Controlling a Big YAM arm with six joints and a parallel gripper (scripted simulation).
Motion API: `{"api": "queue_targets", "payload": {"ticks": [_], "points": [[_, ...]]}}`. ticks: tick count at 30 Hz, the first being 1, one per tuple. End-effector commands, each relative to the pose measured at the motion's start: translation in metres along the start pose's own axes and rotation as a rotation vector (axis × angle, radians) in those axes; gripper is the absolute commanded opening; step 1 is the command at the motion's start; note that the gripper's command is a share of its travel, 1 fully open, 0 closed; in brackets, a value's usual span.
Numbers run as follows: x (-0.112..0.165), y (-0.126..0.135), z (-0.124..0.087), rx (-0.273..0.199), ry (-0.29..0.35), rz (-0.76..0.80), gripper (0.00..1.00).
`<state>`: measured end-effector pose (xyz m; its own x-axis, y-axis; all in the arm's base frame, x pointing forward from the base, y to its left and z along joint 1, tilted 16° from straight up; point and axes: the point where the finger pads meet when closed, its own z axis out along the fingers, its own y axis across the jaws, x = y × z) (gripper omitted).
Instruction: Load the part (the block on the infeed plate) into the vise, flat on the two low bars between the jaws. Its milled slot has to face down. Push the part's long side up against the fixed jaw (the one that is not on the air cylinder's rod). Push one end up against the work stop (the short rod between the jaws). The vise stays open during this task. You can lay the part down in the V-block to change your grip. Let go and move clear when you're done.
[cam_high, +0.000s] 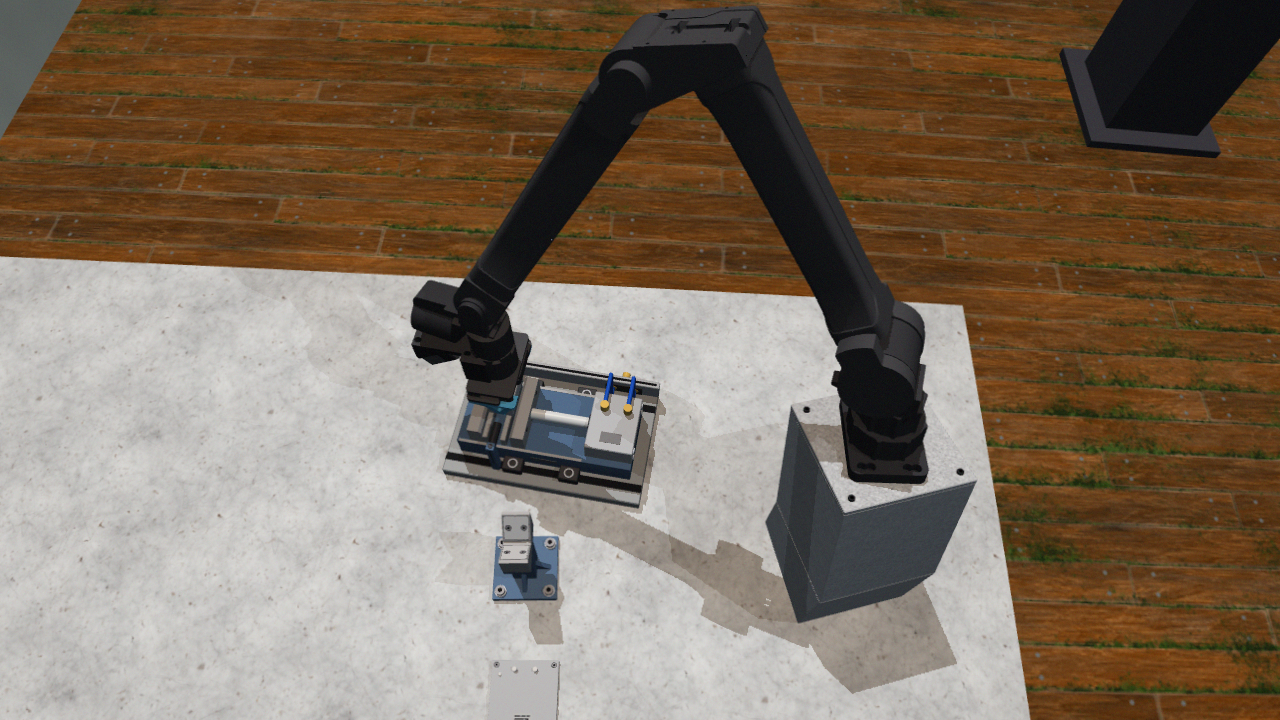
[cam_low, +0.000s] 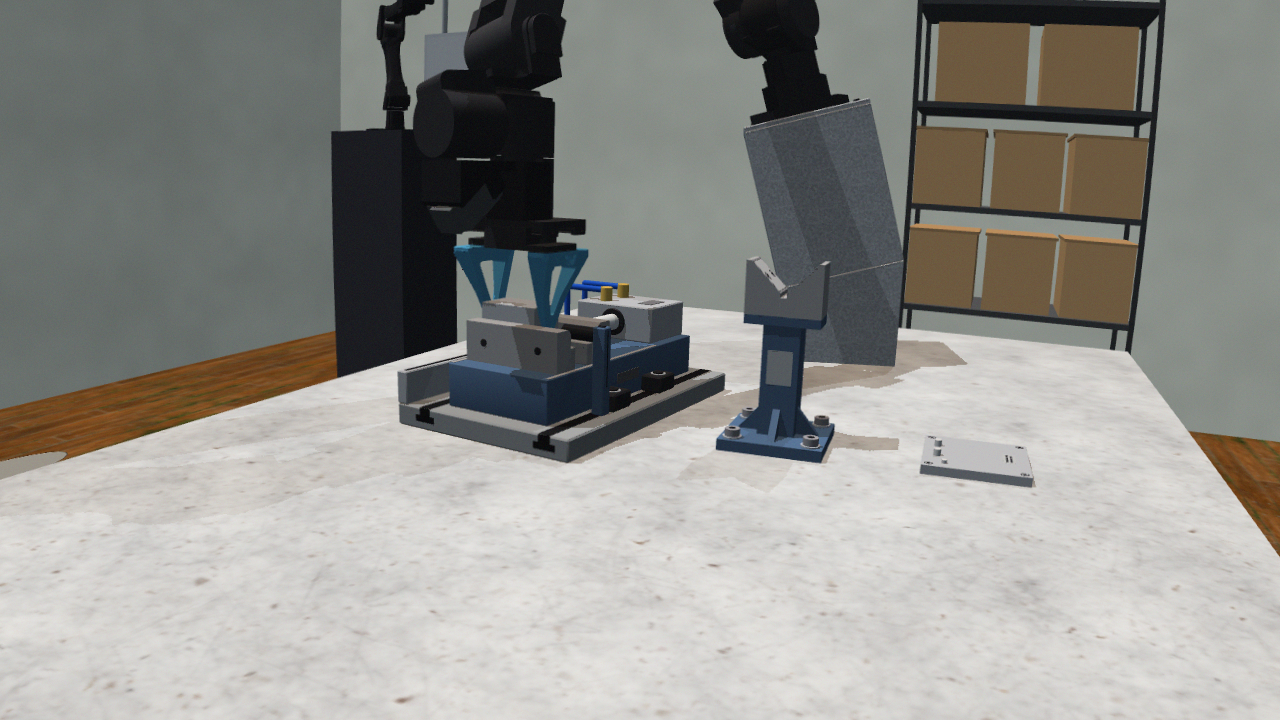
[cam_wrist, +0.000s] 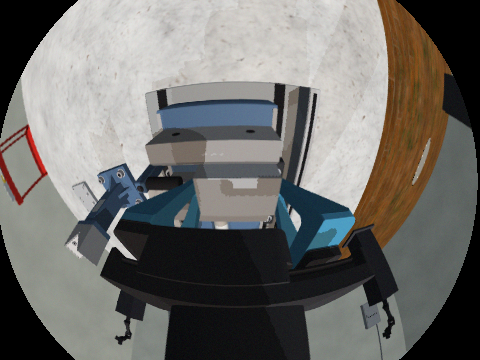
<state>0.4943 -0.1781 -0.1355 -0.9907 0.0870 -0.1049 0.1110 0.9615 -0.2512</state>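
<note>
My gripper (cam_low: 521, 300) with blue fingers points straight down into the vise (cam_high: 550, 429) and is shut on the grey part (cam_wrist: 236, 200). The part sits low in the gap between the jaws, right behind the grey fixed jaw (cam_low: 519, 347), which also shows in the wrist view (cam_wrist: 214, 147). In the exterior view only the part's top edge (cam_low: 508, 310) shows. I cannot tell whether it rests on the low bars, or which way its slot faces. The work stop's dark rod (cam_wrist: 156, 182) lies to the part's left in the wrist view. The infeed plate (cam_low: 977, 460) is bare.
The air cylinder (cam_low: 631, 317) with blue hoses is at the vise's far end. The V-block (cam_low: 785, 295) on its blue post stands between the vise and the infeed plate, with nothing in it. The arm's grey pedestal (cam_high: 859, 528) stands to the right. A shelf of boxes (cam_low: 1029, 161) stands behind the table.
</note>
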Motion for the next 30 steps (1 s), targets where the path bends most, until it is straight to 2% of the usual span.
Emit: {"api": "queue_targets", "payload": {"ticks": [1,22,23,30], "points": [[-0.0152,0.0022,-0.0031,0.002,-0.034,-0.014,0.00],[-0.0152,0.0022,-0.0031,0.002,-0.034,-0.014,0.00],[-0.0152,0.0022,-0.0031,0.002,-0.034,-0.014,0.74],[-0.0152,0.0022,-0.0031,0.002,-0.034,-0.014,0.74]]}}
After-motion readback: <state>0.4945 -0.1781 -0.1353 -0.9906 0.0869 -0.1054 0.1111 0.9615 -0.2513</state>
